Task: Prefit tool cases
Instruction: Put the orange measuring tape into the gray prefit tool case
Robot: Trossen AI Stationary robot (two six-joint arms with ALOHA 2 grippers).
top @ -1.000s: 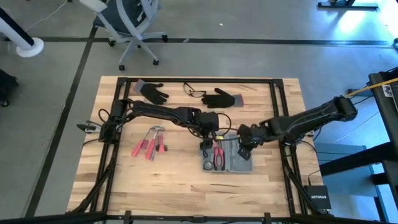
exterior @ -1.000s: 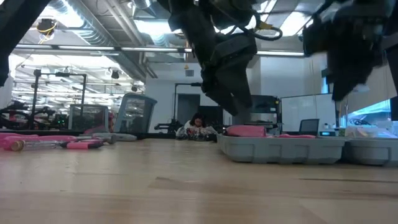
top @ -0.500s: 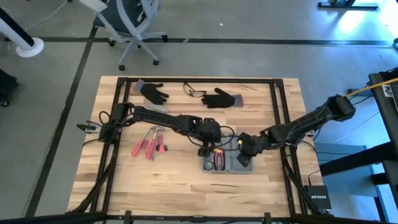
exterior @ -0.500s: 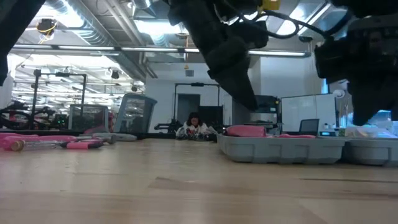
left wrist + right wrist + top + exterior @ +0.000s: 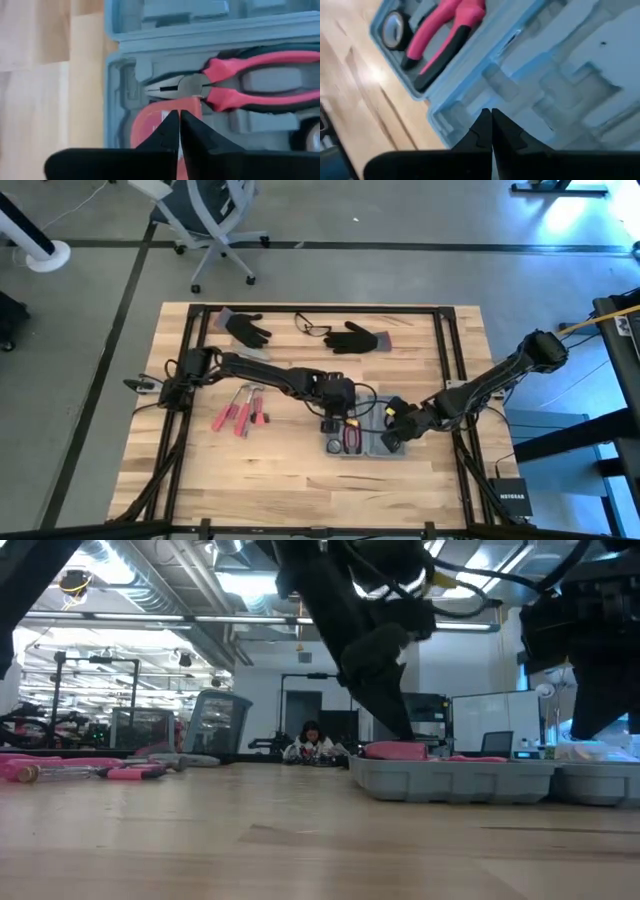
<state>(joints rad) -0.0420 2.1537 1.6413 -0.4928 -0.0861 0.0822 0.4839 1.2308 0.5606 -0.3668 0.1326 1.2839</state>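
Jaws on your left gripper are pinched together, empty, over a red item in the tool case; what it is I can't tell. Your right gripper, likewise closed and empty, sits over the case's bare half. Case lies open mid-bench, pliers seated inside.

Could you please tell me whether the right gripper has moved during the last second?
Yes. The right gripper has slid toward the table's near edge, over the tool case.
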